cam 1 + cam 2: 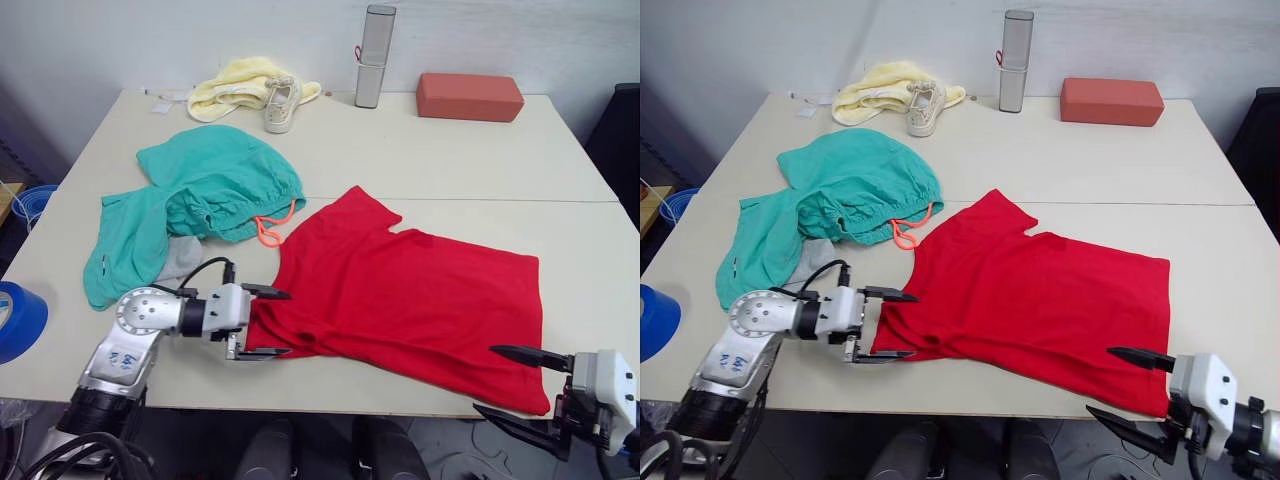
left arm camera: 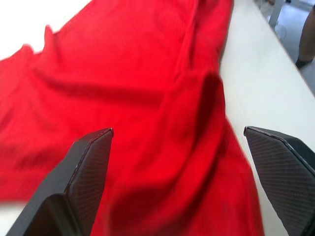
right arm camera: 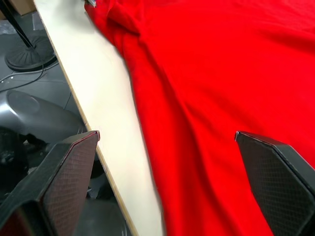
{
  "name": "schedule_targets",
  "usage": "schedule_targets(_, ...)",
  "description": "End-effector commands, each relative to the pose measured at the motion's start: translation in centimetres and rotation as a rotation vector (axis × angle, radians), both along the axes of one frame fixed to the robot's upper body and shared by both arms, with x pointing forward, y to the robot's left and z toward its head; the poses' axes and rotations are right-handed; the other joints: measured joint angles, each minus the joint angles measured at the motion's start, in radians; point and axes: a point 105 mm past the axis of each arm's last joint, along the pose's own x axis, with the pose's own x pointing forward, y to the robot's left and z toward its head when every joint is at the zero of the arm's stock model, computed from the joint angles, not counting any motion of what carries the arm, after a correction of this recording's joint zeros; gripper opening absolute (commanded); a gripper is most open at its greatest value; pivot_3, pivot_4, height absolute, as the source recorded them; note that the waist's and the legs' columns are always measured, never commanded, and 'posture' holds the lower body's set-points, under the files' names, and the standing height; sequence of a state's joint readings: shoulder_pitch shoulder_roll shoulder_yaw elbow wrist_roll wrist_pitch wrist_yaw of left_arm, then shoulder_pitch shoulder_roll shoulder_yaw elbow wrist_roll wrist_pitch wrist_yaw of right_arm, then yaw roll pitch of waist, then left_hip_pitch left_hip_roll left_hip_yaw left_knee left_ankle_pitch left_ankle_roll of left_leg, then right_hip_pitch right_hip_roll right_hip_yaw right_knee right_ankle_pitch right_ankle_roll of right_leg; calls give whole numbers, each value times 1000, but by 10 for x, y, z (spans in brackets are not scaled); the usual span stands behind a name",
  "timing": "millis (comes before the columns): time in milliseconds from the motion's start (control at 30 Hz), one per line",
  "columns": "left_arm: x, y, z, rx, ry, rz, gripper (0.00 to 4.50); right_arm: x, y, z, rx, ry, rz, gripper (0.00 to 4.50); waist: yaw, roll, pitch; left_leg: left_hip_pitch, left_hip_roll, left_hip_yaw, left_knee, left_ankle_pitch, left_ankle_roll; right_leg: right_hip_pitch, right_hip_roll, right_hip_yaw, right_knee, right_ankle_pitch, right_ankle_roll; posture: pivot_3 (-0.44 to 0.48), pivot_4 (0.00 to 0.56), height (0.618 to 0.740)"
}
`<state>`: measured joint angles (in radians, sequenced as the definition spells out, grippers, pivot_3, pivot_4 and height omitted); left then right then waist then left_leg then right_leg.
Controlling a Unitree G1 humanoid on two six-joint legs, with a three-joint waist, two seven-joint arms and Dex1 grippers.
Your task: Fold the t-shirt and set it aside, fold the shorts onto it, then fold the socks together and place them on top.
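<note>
The red t-shirt (image 1: 410, 295) lies spread on the near half of the table. My left gripper (image 1: 268, 322) is open at its near-left corner, one finger above and one below the bunched edge (image 2: 187, 147). My right gripper (image 1: 520, 385) hangs open just off the table's front edge by the shirt's near-right corner (image 3: 206, 147). The teal shorts (image 1: 190, 200) with an orange drawstring (image 1: 272, 232) lie crumpled at the left. A grey sock (image 1: 180, 258) peeks from under the shorts.
At the back of the table lie a pale yellow cloth (image 1: 235, 85), a beige sneaker (image 1: 282, 104), a silver bottle (image 1: 374, 55) and a red-brown block (image 1: 469, 96). A blue tape roll (image 1: 15, 318) sits at the left edge.
</note>
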<state>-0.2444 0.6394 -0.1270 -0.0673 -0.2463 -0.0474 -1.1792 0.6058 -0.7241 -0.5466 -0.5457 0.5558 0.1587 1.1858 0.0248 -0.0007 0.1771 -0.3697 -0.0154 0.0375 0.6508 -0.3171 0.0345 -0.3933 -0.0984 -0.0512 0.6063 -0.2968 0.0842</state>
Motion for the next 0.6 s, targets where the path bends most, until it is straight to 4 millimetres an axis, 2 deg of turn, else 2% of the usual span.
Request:
schedule_targets(33,-1,-12,3,2,-37,-21,4466,1,6,4,1,-19,4,4500,0,0,0,0,0,0,0,0,0,0,0,0,0,0,0,0,150,740)
schedule_targets(167,-1,-18,-6,32,-50,-43,4466,2,11,6,8,-23,8,4500,-1,0,0,0,0,0,0,0,0,0,0,0,0,0,0,0,150,740)
schedule_targets(233,6,-23,-5,1,-64,-4,4065,3,13,8,19,-32,8,4500,0,0,0,0,0,0,0,0,0,0,0,0,1,0,0,0,150,740)
schedule_targets(433,8,-32,-1,-55,-31,22,2243,3,15,10,29,-36,2,4500,0,0,0,0,0,0,1,0,0,0,0,-1,1,0,0,0,150,740)
schedule_targets(600,16,-25,1,-61,-10,71,653,3,18,11,35,-32,-1,4500,0,0,0,0,0,0,1,1,0,0,0,-1,2,0,0,0,150,740)
